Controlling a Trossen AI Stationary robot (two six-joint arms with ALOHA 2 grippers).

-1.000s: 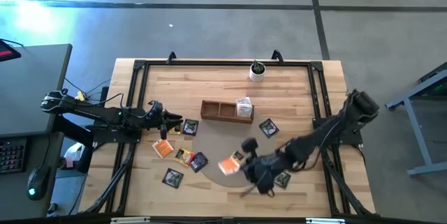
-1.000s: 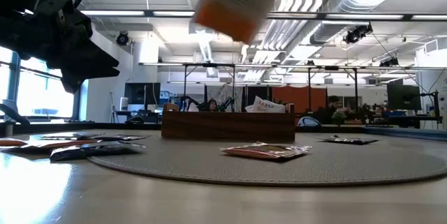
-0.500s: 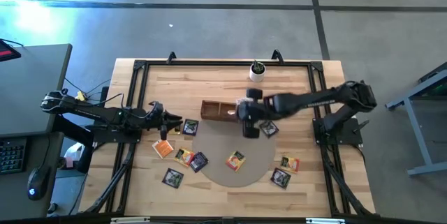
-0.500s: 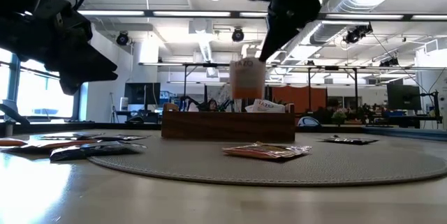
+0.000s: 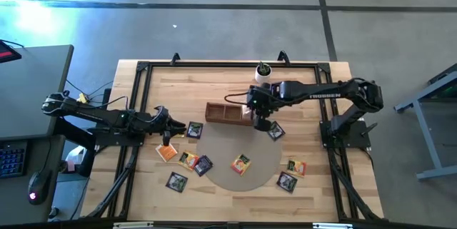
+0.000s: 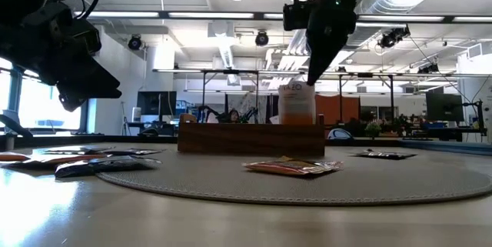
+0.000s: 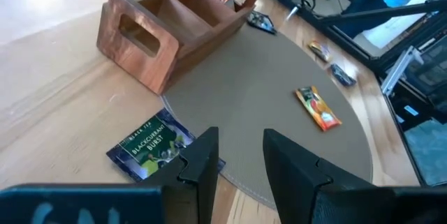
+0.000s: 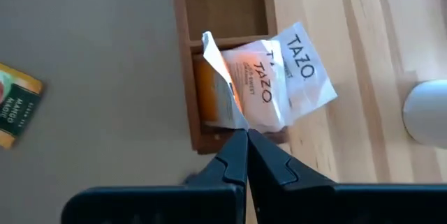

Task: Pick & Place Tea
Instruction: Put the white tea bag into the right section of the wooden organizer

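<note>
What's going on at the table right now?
The right gripper is shut on an orange tea sachet and holds it over the right-hand end of the wooden box, where other sachets already sit. The left gripper hangs with its jaws apart over the table's left side, holding nothing, near a dark sachet at the mat's edge. Several more sachets lie loose on the mat and the table.
</note>
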